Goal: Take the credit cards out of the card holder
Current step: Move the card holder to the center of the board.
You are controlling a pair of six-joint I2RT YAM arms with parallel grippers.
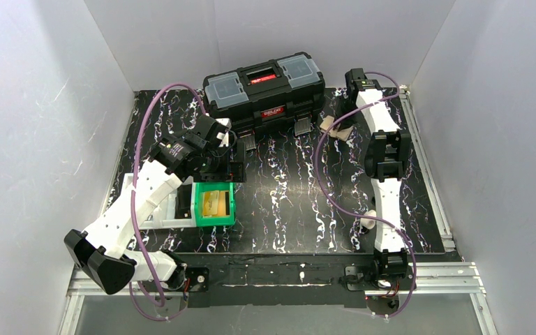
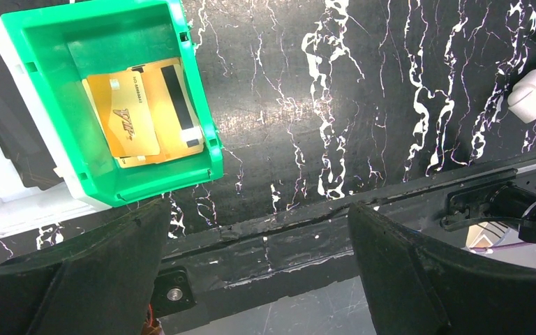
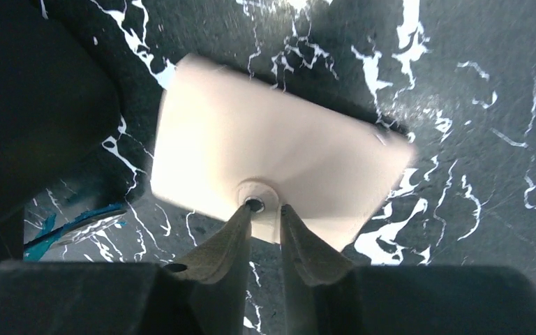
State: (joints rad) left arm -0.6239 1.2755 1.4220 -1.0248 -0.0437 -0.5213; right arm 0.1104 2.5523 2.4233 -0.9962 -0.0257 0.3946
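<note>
White lettering on red label (image 1: 273,112) of black toolbox (image 1: 300,89) too small to read, slanted logo and edge print on gold card (image 2: 122,115) in green bin (image 2: 56,28) illegible

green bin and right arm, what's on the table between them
A white object and a purple cable lie between the bin and the right arm; the top view shows it.

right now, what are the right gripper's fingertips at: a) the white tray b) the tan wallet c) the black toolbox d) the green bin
b: in the right wrist view the right gripper has its fingertips, set close together, right at the snap on the edge of the tan wallet.
</note>
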